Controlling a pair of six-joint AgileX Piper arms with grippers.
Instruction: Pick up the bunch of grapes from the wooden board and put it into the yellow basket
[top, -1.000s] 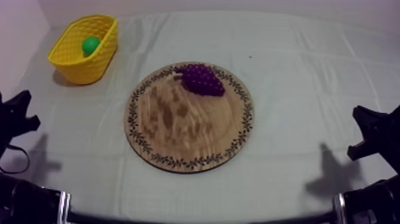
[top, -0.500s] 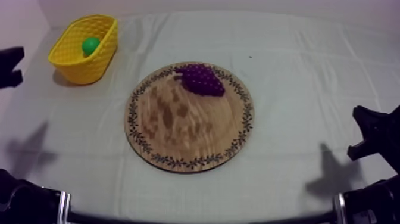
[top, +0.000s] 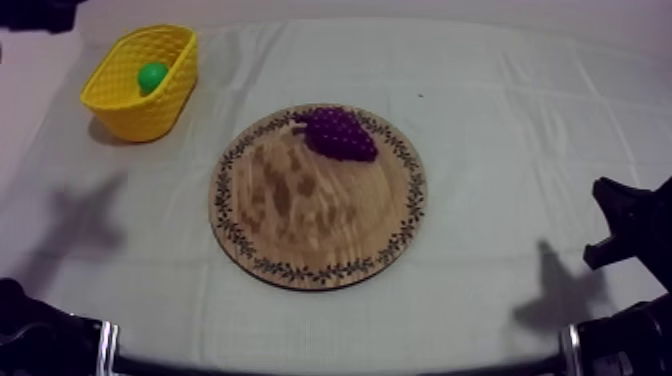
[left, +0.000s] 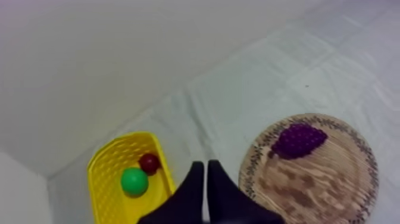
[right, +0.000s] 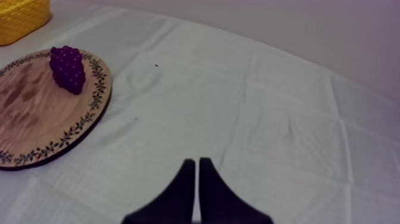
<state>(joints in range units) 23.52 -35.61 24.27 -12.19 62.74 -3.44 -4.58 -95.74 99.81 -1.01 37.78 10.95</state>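
Note:
A purple bunch of grapes lies on the far part of the round wooden board in mid-table. At the far left stands the yellow basket, holding a green round fruit and a small red fruit. My left gripper is shut on nothing and hangs high, left of the grapes; from above it appears at the far left corner. Low at the right edge rests my right gripper, shut, far from the grapes.
Grey-white cloth lies open to the right of the board and along the front. The left arm's shadow falls on the cloth left of the board. A wall stands behind the basket.
My left arm has risen from the lower left edge to the far left corner, beyond the basket; its shadow has shifted right on the cloth. The right arm, grapes and basket are unmoved.

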